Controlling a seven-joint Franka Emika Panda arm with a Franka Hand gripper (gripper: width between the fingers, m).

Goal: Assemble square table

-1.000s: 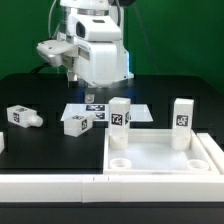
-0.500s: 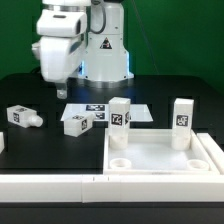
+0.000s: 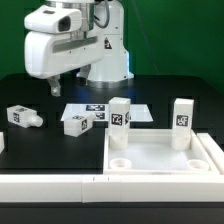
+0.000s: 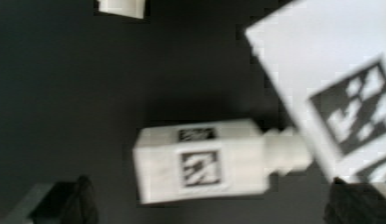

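Observation:
The white square tabletop slab (image 3: pixel 160 158) lies at the front on the exterior view's right. Two tagged white legs (image 3: pixel 120 113) (image 3: pixel 182 113) stand upright at its far corners. A loose leg (image 3: pixel 78 123) lies on its side at the marker board's edge. Another loose leg (image 3: pixel 22 116) lies further to the exterior view's left. My gripper (image 3: pixel 56 88) hangs open and empty above the table between the two loose legs. In the wrist view a leg (image 4: pixel 208 165) lies below my open gripper (image 4: pixel 216 208), between the dark fingertips (image 4: pixel 65 205). Part of another leg (image 4: pixel 119 6) shows at the frame's edge.
The marker board (image 3: pixel 100 108) lies flat behind the slab and also shows in the wrist view (image 4: pixel 341 70). A long low white border bar (image 3: pixel 50 185) runs along the front. The arm's white body (image 3: pixel 100 50) rises at the back.
The arm has swung toward the exterior view's left. The hand has turned and now hangs over the loose legs. Nothing was picked up.

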